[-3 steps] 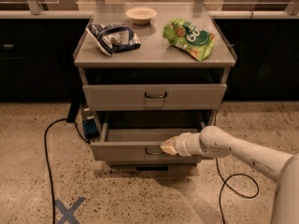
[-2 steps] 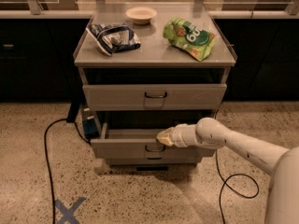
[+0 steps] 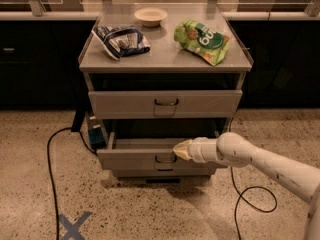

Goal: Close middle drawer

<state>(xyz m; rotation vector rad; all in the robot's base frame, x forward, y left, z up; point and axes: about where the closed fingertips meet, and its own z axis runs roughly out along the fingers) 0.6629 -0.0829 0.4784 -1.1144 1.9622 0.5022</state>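
From where I stand, the arm (image 3: 270, 164) reaches in from about 4 o'clock. The gripper (image 3: 179, 150) sits low in the middle of the camera view, its cream fingers (image 3: 183, 149) pressed together into one blunt wedge with nothing held. The tip points towards 9 o'clock and rests against the top edge of the middle drawer (image 3: 125, 160), just above and to the right of the small dark wire handle (image 3: 164, 159).

The drawer stands pulled out of the grey cabinet (image 3: 165, 61), below the taller upper drawer (image 3: 200, 104), which sits nearly flush. The middle drawer's long axis runs 9 to 3 o'clock, and its front panel faces 6 o'clock.

On the cabinet top lie a blue-and-white snack bag (image 3: 120, 40) at 10 o'clock, a green chip bag (image 3: 202, 40) at 2 o'clock, and a pale bowl (image 3: 151, 16) at 12. On the speckled floor, a black cable (image 3: 49, 174) curves at 8 o'clock above a blue tape cross (image 3: 74, 226).
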